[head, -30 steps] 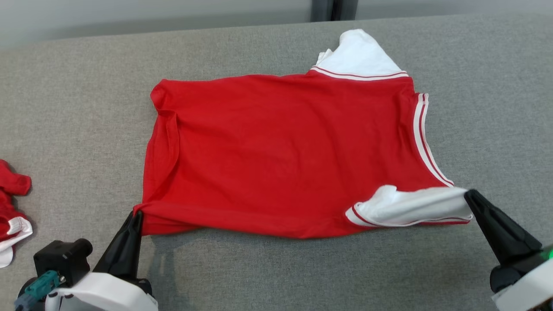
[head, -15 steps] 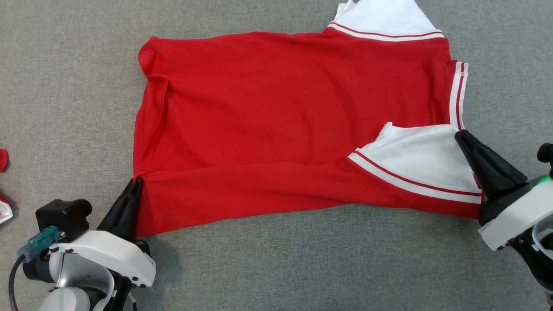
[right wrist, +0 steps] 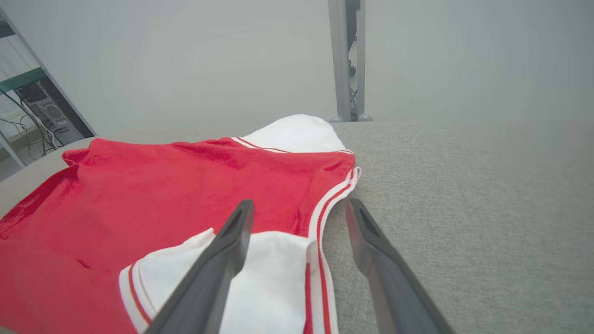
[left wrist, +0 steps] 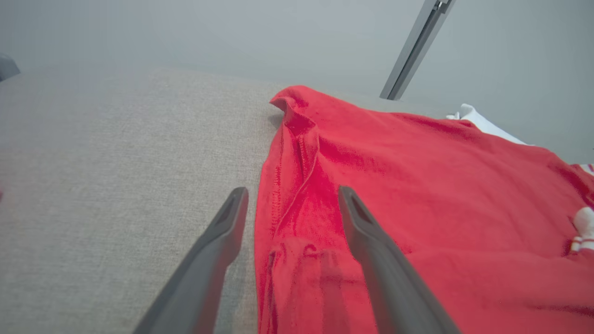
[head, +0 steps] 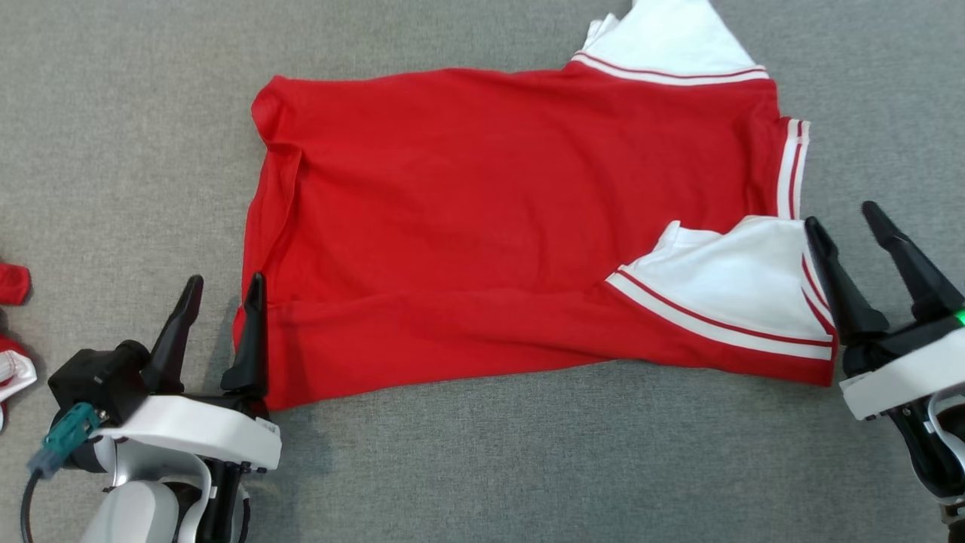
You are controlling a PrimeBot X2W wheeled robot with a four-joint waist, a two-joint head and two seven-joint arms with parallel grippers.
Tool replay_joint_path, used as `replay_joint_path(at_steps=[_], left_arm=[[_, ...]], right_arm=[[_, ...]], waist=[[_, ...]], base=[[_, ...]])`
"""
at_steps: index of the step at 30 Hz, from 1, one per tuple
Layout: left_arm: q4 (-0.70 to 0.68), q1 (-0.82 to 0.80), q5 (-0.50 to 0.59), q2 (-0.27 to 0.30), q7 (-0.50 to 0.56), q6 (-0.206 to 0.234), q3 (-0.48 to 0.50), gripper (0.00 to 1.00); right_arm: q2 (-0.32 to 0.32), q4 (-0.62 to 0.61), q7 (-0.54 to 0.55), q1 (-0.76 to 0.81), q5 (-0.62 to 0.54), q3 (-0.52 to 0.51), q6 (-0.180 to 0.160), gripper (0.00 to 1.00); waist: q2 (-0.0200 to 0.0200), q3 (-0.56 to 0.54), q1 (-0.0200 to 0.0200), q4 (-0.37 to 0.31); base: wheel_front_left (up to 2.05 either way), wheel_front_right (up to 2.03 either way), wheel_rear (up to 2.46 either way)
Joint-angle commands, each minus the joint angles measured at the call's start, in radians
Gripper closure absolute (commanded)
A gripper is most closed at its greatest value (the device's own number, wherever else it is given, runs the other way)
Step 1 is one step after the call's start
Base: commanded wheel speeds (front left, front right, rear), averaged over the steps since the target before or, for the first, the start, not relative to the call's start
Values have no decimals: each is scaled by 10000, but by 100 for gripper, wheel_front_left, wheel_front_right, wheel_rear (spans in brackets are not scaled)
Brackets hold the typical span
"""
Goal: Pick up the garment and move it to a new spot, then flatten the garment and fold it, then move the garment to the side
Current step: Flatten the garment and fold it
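A: Tool state?
B: My left tool (head: 225,279) and right tool (head: 840,214) are both spread wide, gripping nothing.
A: Garment?
B: One red garment (head: 490,211), flat on the counter (head: 482,467). Long axis runs left-right between my tools. Left straddles the hem corner, right the nearer white sleeve (head: 724,286). Two sleeves total. One stray red cloth (head: 13,283) far left.

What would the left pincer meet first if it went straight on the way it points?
Probably the red garment, whose side edge lies within the open left pincer; depth is unclear.
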Motion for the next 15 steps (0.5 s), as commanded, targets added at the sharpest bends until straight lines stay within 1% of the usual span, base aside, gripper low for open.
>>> replay_joint_path(at_steps=[1, 5, 7, 12, 15], left_arm=[[-118, -102, 156, -102, -428, 120, 108, 0], [-316, -202, 473, -337, -1507, 305, 239, 0], [-322, -252, 615, -451, -1826, 381, 261, 0], [-172, -29, 1104, -518, -2123, 538, 164, 0], [9, 161, 1239, -503, -2147, 552, 64, 0]], right_arm=[[178, 128, -326, 208, -343, -327, -4, 0], [973, 91, -773, 542, -1300, -1394, -4, 0], [1394, -50, -833, 771, -1821, -1781, -2, 0], [2213, -462, -708, 1468, -2918, -2373, -4, 0], [2504, -566, -529, 1828, -3248, -2521, -4, 0]], waist=[[0, -236, 0, -59], [0, -619, 0, -87], [0, -844, 0, -89], [0, -1275, 0, -111], [0, -1401, 0, -122]], base=[[0, 0, 0], [0, 0, 0], [0, 0, 0], [0, 0, 0], [0, 0, 0]])
